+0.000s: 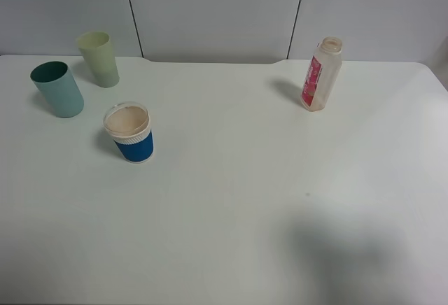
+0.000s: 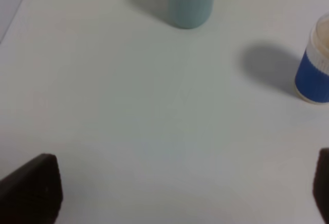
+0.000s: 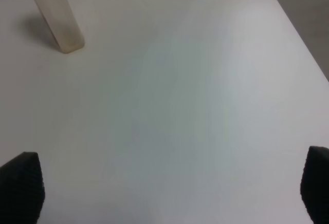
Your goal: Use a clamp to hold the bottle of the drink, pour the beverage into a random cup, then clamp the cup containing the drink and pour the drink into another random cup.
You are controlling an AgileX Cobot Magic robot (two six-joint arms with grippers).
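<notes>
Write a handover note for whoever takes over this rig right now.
Left gripper: open, empty. Right gripper: open, empty.
Small whitish plastic bottle with pink-red label: upright, far right of the white table, uncapped.
Far left: teal plastic tumbler, pale yellow-green tumbler, blue paper cup with white rim, all upright and apart.
Done: nothing.
Left: grasp bottle, pour into a cup, pour that cup into another.

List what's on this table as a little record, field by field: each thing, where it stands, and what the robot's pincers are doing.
table: white
bottle: upright, far right, cap off, pink-red label
teal cup: upright, far left
pale green cup: upright, just behind the teal cup
blue cup: white rim, in front and to the right of the teal cup
left pincer: open, holding nothing, facing the cups
right pincer: open, holding nothing, facing the bottle
pouring: not yet begun
</notes>
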